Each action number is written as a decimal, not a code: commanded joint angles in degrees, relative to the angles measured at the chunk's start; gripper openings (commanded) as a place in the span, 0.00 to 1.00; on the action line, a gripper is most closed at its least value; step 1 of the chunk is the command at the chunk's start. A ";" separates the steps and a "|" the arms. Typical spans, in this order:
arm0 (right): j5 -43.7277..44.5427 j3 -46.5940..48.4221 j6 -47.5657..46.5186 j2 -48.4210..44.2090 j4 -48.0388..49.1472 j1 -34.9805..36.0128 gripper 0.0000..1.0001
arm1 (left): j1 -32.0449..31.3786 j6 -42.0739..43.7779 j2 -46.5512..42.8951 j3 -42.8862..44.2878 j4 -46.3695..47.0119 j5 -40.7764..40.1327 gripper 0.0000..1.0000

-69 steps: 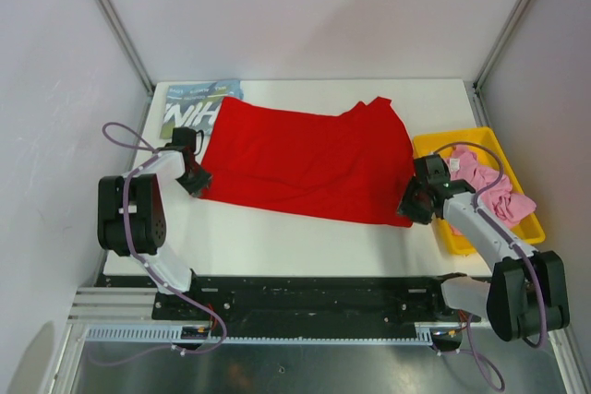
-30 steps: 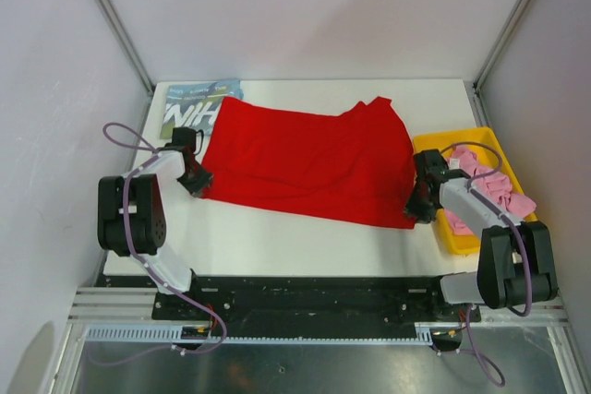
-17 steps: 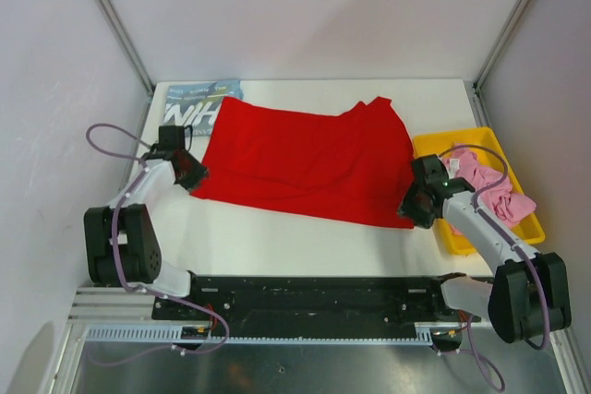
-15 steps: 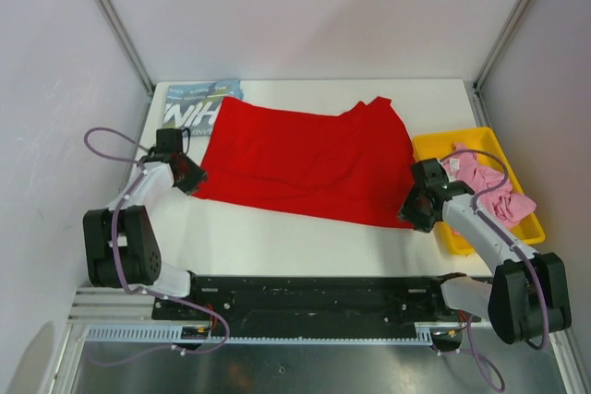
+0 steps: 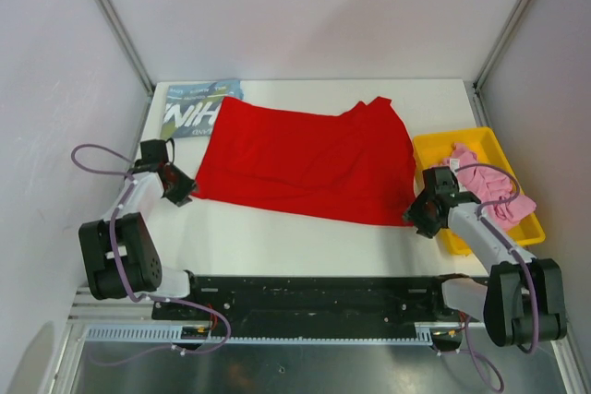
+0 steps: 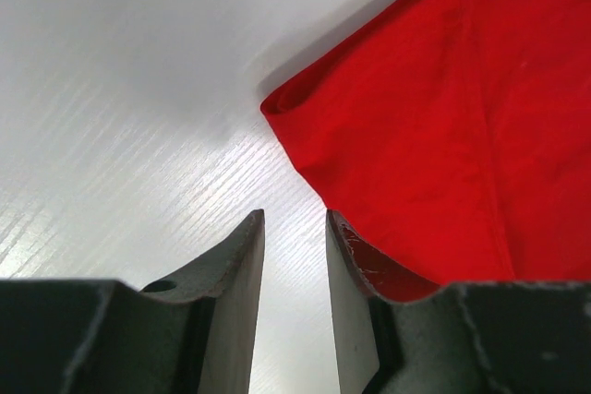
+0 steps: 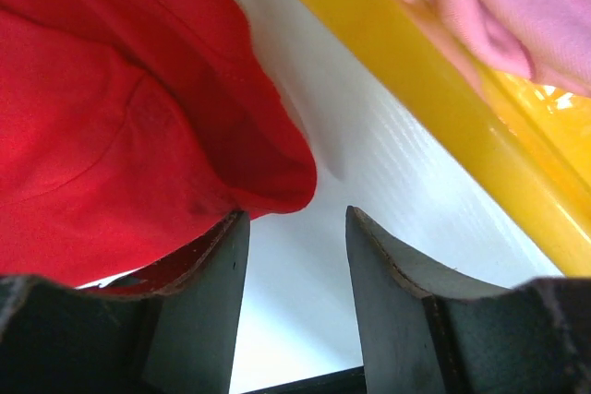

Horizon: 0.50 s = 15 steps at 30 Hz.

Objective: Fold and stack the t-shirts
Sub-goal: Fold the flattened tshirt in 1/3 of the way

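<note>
Red t-shirt (image 5: 305, 159) spread flat, plain side up, across mid table (image 5: 305, 228); few creases twd far-right corner. Blue t-shirt (image 5: 189, 110) w/ white letters at far-left corner, part under red t-shirt. Pink t-shirt (image 5: 485, 182) bunched in yellow tray (image 5: 432, 141) at right edge. Left gripper (image 6: 294, 228) at red t-shirt's near-left corner: jaws apart, narrow gap, bare table betw them, holds nothing; cloth edge beside one finger. Right gripper (image 7: 297, 219) at near-right corner: jaws spread, empty, red hem just ahead.

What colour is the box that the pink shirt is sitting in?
Yellow. The tray shows best in the top external view.
</note>
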 commanded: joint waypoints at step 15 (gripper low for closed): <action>0.20 -0.05 0.20 -1.91 3.23 -1.06 0.53 | 0.87 0.74 -0.14 -1.33 1.27 1.70 0.38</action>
